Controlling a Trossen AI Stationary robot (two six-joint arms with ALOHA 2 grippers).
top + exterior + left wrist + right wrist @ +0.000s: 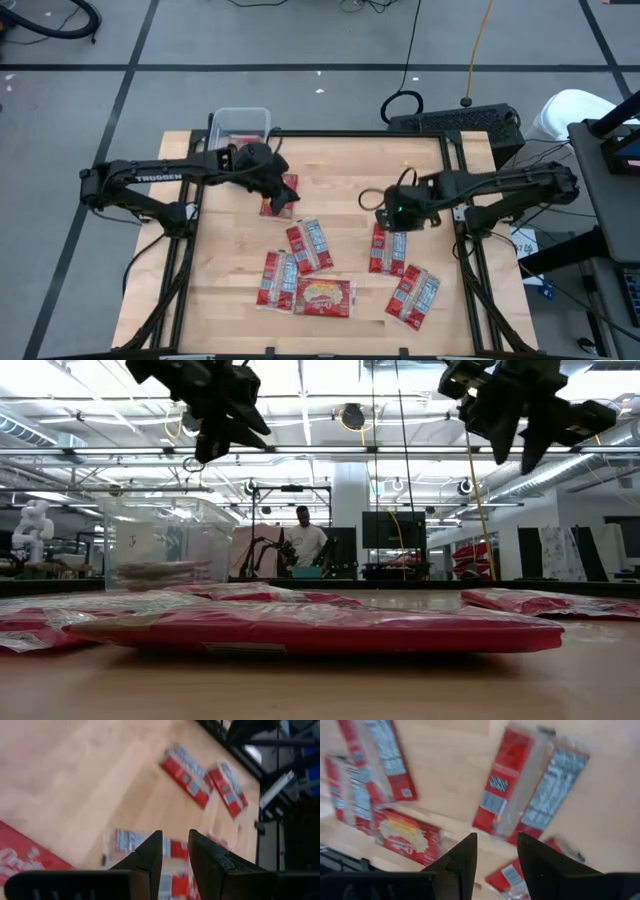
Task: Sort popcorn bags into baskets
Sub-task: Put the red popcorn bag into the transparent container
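Observation:
Several red popcorn bags lie flat on the wooden table: one (281,196) under my left gripper, others in the middle (310,245), near the near edge (324,297) and on the right (386,250). My left gripper (277,188) (175,839) hangs open above the table, holding nothing. My right gripper (394,216) (496,840) is open too, hovering over the right-hand bags (532,790). In the low view both grippers (213,448) (512,445) stand well above the bags. The clear basket (240,124) (165,540) sits at the table's far left corner with bags inside.
Black frame rails (455,190) run along the table's sides. A black keyboard-like box (460,122) and cables lie beyond the far edge. Bare wood (340,165) shows between the two grippers. A person (305,540) stands far off in the room.

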